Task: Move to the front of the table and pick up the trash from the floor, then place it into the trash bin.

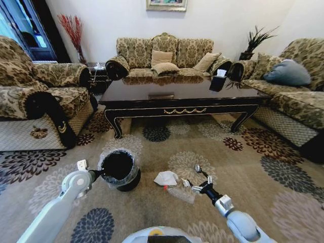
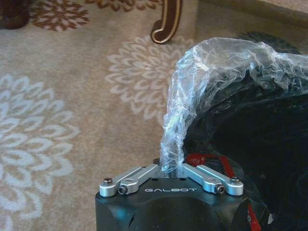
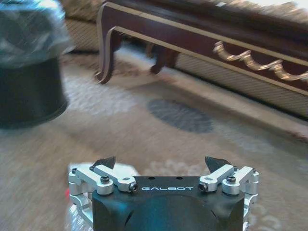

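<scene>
The trash bin (image 1: 119,168), black with a clear bag over its rim, stands on the floor (image 1: 253,167) in front of the table (image 1: 182,96). My left gripper (image 1: 97,175) is shut on the bin's bag-lined rim (image 2: 180,130), its fingers (image 2: 144,174) pinched on the plastic. A crumpled white paper wad (image 1: 166,178) lies right of the bin. The clear bottle (image 1: 179,194) with its red cap lies just in front of the wad. My right gripper (image 1: 201,181) hangs open right above the bottle's end; its two dark fingertips (image 3: 105,162) stand wide apart, with the red cap (image 3: 66,193) beside it.
Sofas flank the carpet on the left (image 1: 35,101) and right (image 1: 298,96), and a third stands behind the table. The table's curved leg (image 3: 107,48) is beyond the bin (image 3: 29,82). Open carpet lies between the table and me.
</scene>
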`<state>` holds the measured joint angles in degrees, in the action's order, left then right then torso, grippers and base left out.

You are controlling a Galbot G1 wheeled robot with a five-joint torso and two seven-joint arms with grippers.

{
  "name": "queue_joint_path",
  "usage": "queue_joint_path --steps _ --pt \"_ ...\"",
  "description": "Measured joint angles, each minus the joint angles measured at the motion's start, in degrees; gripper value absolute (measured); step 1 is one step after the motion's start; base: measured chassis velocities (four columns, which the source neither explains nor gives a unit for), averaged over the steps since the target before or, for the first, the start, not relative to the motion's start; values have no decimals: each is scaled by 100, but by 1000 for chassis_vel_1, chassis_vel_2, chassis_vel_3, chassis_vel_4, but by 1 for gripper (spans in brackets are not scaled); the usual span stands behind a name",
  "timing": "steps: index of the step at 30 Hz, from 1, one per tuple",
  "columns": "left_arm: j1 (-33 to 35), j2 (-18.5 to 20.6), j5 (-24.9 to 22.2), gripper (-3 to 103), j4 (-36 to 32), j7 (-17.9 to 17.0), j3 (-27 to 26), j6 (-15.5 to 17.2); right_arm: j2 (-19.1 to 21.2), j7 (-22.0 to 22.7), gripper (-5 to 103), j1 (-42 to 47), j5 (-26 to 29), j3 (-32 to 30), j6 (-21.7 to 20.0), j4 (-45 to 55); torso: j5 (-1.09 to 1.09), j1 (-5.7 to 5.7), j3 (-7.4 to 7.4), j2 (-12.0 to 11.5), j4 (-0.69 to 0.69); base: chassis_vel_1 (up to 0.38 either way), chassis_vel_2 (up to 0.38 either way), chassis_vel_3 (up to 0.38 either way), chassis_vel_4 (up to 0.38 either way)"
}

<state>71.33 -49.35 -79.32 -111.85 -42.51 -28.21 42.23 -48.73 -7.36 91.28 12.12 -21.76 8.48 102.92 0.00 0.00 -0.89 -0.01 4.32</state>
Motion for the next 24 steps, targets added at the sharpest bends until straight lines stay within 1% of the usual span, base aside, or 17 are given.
queue_joint_path --steps 1,2,5,6,10,12,14,15,16,17,18,19,20,21,22,24 --pt "0 0 0 0 0 0 0 0 0 0 100 0 0 0 0 0 0 0 0 0 0 0 0 0 0" --pt "12 26 -47 0 -77 -27 41 0 144 -14 100 -168 -15 264 -2 -158 0 0 1 0 0 0 0 0 0" --pt "53 32 -111 0 -162 -109 109 -4 344 5 100 -491 -149 791 20 -516 1 0 0 0 -2 0 0 0 0" --pt "53 32 -111 0 -162 -109 109 -4 344 5 100 -491 -149 791 20 -516 1 0 0 0 -2 0 0 0 0" --pt "147 32 -190 0 -200 -164 185 -6 518 -116 100 -790 -178 1362 -8 -748 0 0 0 0 0 0 0 0 0" --pt "164 46 -201 0 -200 -165 209 -7 548 -155 100 -865 -154 1475 -23 -793 -1 0 1 1 -1 0 0 0 0" --pt "188 115 -142 0 -198 -81 275 -7 580 -201 100 -981 -113 1625 -46 -873 -1 0 0 0 -2 0 0 0 0" --pt "179 183 99 0 -159 189 347 -7 585 -225 100 -1067 -91 1720 -63 -942 0 0 0 0 -2 0 0 0 0" --pt "128 259 423 0 -98 545 423 -7 563 -227 100 -1097 -62 1743 -79 -985 -1 0 0 0 -4 0 0 0 0" --pt "128 259 423 0 -98 545 423 -7 563 -227 100 -1097 -62 1743 -79 -985 -1 0 0 0 -4 0 0 0 0" --pt "44 382 711 0 -39 921 504 -7 529 -227 100 -1110 -1 1757 -105 -1009 -3 0 0 0 0 0 0 0 0" --pt "27 414 765 0 -28 1003 517 -7 519 -227 100 -1114 20 1764 -114 -1015 -2 0 0 0 1 0 0 0 0" --pt "-56 616 1163 0 41 1551 582 -7 488 -227 100 -1133 54 1794 -133 -1047 0 0 0 0 3 0 0 0 0" --pt "-105 760 1477 0 85 1903 615 -10 480 -227 100 -1144 54 1815 -134 -1071 -2 0 0 0 2 0 0 0 0" --pt "-105 760 1477 0 85 1903 615 -10 480 -227 100 -1144 54 1815 -134 -1071 -2 0 0 0 2 0 0 0 0" --pt "-220 1042 1786 0 153 2371 686 -11 476 -236 100 -1164 48 1860 -134 -1122 0 0 0 1 -1 0 0 0 0"
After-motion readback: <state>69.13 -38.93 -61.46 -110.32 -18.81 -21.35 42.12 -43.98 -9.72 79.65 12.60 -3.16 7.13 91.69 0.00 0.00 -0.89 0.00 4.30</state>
